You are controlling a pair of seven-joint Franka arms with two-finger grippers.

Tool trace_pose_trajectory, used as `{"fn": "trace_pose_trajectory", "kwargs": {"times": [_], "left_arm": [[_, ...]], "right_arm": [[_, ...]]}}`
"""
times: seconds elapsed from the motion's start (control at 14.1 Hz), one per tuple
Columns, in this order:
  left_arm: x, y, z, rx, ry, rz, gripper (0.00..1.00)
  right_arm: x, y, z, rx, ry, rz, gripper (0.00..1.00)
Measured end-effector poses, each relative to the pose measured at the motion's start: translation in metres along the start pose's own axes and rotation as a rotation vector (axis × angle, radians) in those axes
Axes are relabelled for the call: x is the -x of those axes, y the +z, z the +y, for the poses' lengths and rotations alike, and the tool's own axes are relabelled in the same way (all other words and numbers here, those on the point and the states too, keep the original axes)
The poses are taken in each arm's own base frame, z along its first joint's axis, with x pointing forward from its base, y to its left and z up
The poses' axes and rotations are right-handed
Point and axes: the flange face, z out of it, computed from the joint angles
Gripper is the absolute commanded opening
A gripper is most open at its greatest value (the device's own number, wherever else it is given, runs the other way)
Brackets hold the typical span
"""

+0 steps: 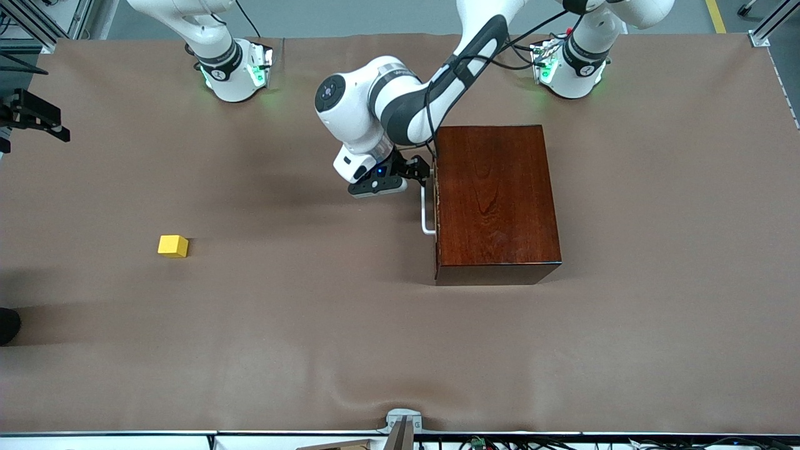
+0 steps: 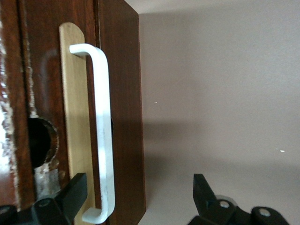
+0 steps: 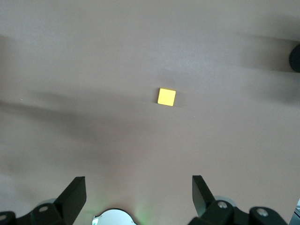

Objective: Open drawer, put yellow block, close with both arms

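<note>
The dark mahogany box (image 1: 497, 203) stands toward the left arm's end of the table, its drawer (image 2: 119, 93) shut. The white U-shaped handle (image 1: 427, 212) (image 2: 104, 126) faces the right arm's end. My left gripper (image 1: 426, 172) (image 2: 139, 183) is open at the handle's end farther from the front camera. One finger (image 2: 75, 192) sits against the drawer front, the other is off to the side, and the handle is between them untouched. The yellow block (image 1: 173, 245) (image 3: 166, 97) lies on the cloth toward the right arm's end. My right gripper (image 3: 139, 183) hangs open high above the table, empty.
Brown cloth (image 1: 312, 325) covers the whole table. A dark object (image 1: 7, 325) sits at the table's edge at the right arm's end. A metal clamp (image 1: 403, 425) sticks up at the table edge nearest the front camera.
</note>
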Motion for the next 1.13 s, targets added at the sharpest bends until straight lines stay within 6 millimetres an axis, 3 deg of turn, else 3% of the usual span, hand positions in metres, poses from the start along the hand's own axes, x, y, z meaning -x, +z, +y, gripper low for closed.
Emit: {"fn": "trace_pose_trajectory", "kwargs": {"times": [0.35, 0.64, 1.13], "left_arm": [[0.0, 0.007, 0.002, -0.008, -0.07, -0.004, 1.0], [-0.003, 0.014, 0.004, -0.008, -0.074, -0.003, 1.0], [-0.013, 0.02, 0.003, 0.018, -0.088, 0.011, 1.0]], "right_arm": [[-0.007, 0.011, 0.005, -0.002, 0.006, -0.023, 1.0], [-0.013, 0.025, 0.023, -0.006, 0.036, -0.036, 1.0], [-0.02, 0.026, 0.029, 0.006, 0.041, 0.001, 1.0]]}}
